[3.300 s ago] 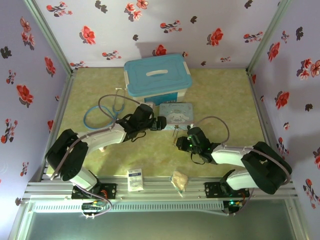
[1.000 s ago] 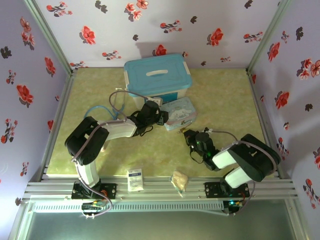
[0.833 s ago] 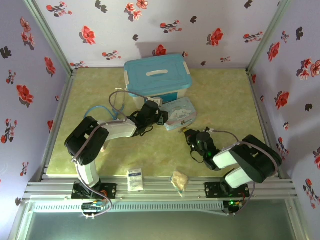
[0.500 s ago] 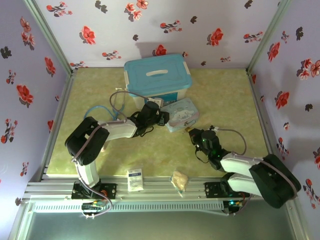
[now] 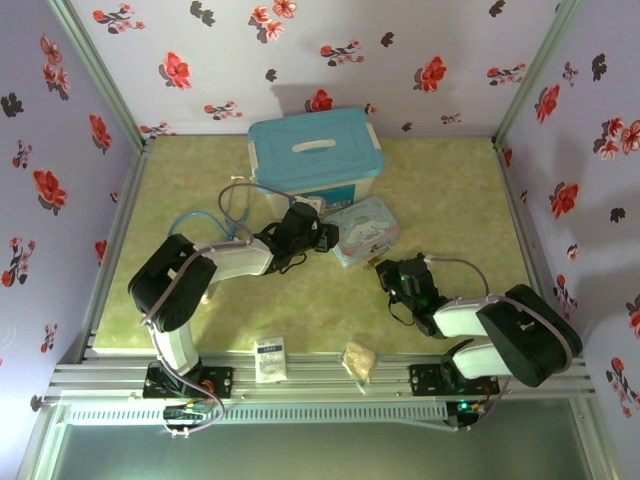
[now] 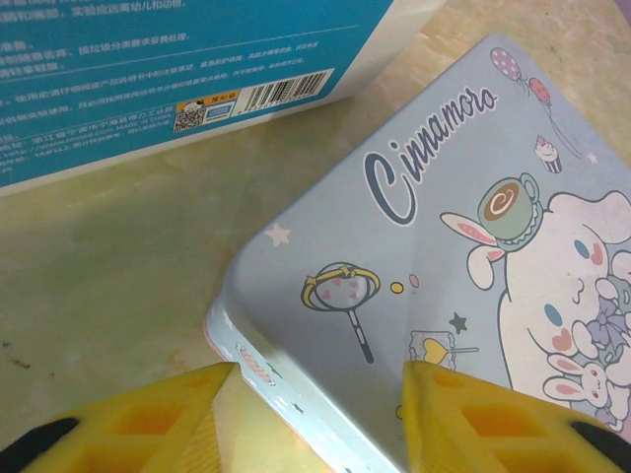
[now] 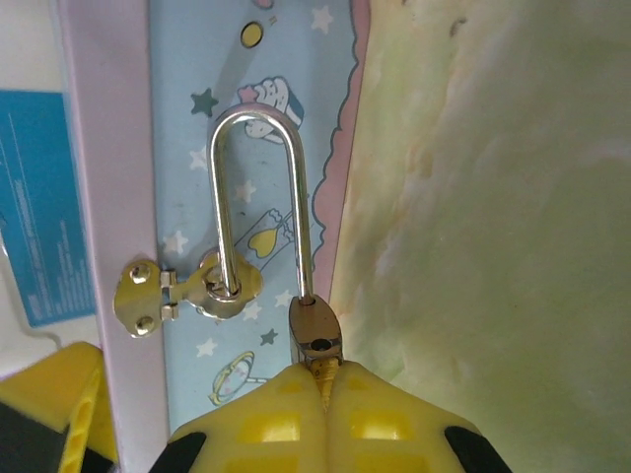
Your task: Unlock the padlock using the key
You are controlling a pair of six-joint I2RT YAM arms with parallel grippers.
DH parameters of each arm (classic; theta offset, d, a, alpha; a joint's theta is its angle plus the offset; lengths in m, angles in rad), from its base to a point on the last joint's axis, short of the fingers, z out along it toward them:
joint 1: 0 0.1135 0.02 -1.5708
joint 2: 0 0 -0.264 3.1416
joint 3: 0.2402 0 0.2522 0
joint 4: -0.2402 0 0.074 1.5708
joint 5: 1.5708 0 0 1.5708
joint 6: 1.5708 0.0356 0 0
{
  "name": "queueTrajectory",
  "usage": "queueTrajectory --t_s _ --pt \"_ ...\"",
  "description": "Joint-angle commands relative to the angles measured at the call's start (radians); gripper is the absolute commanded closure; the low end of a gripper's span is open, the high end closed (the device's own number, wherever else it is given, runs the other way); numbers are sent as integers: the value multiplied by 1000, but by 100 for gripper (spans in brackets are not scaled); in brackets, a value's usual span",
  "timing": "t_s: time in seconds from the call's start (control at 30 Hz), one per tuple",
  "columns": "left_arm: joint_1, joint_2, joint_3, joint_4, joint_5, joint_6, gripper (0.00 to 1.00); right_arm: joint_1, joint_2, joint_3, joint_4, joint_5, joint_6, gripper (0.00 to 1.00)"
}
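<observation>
So the padlock (image 7: 315,333) was hanging off the latch (image 7: 187,288) on the side of the cartoon tin (image 7: 192,168). Its silver loop (image 7: 254,114) was threaded through the latch ring, and the little brass body sat end-on to the right hand (image 7: 320,386). That hand was clenched tight right at the lock's underside, which I'd guess is where a key goes in. Whether the key was actually pinched in there, I couldn't tell. The left hand (image 6: 317,382) had its yellow fingers (image 6: 148,419) clamped either side of the tin's corner, I reckon to stop it sliding while the lock gets worked. The tin sat just in front of a blue-lidded storage box (image 5: 315,150) on a mottled yellow-green bench (image 5: 450,190). Flowery lilac walls (image 5: 400,45) all round, plus two small packets (image 5: 269,358) at the near edge.
</observation>
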Motion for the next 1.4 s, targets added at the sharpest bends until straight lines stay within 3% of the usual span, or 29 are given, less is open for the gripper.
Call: queueTrajectory --t_s 0.0,0.53,0.77,0.93,1.37 --pt "-8 20 -13 -122 9 -14 56 5 46 -51 58 101 136 99" --pt "3 49 -70 -85 -1 -21 59 32 387 -59 612 134 353 99" --pt "7 40 -83 -86 -4 -17 59 62 382 -63 612 187 287 99" --pt "16 45 -91 -85 -8 -14 59 27 397 -76 613 142 287 99" --pt "21 53 -86 -87 -7 -16 59 -34 368 -39 596 -14 114 99"
